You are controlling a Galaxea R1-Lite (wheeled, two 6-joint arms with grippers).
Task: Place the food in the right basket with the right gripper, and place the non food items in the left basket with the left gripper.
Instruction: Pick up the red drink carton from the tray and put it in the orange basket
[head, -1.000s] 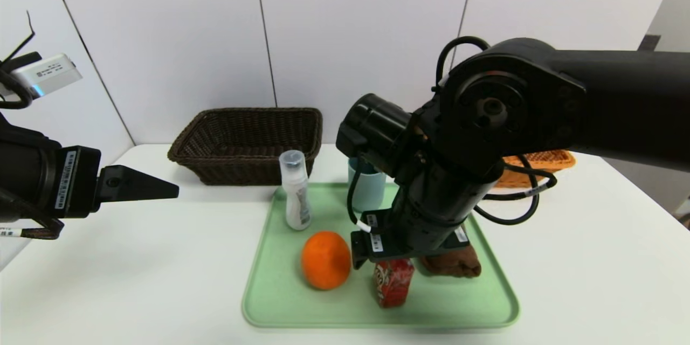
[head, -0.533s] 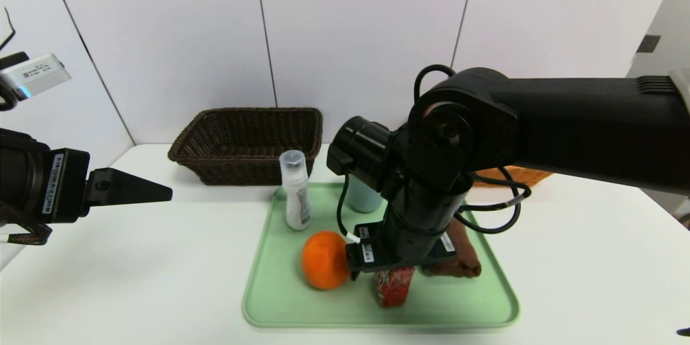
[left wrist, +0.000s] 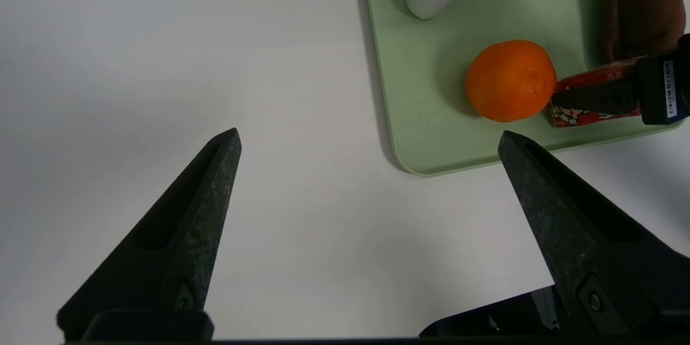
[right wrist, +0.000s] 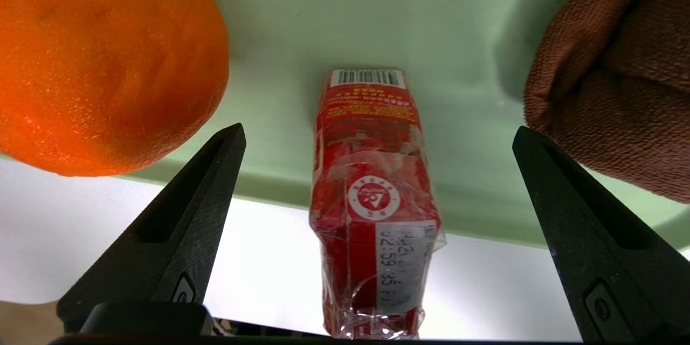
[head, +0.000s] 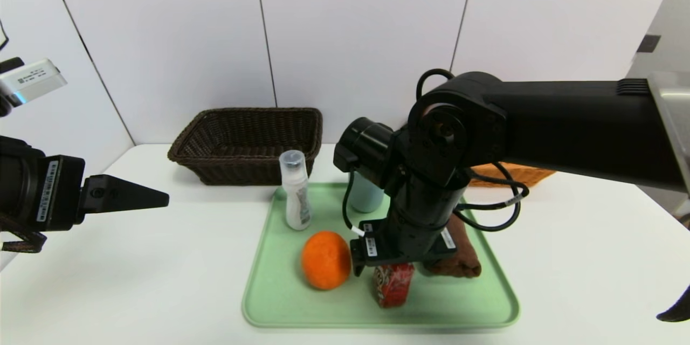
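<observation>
Green tray (head: 291, 307): held orange (head: 325, 260), red box (head: 393, 287), bottle (head: 296, 194), cup (head: 366, 197), brown cloth (head: 462, 256)
Dark left basket (head: 242, 161): woven floor showing
Right basket (head: 520, 174): mostly hidden behind the arm
Right gripper (right wrist: 379, 128): wide open above the tray, red box between fingers, ungripped
Left gripper (left wrist: 370, 131): wide open, holding nothing, farther left than before

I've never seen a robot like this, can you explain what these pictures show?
It's a two-armed robot. One picture looks down from its head; the other two come from its wrists. A tray holds an orange, a bottle, a cup, a brown cloth and a red box. Behind stand a dark basket and a lighter one. The right gripper is open around the box, not gripping it. The left gripper hangs open over the table, holding nothing.
</observation>
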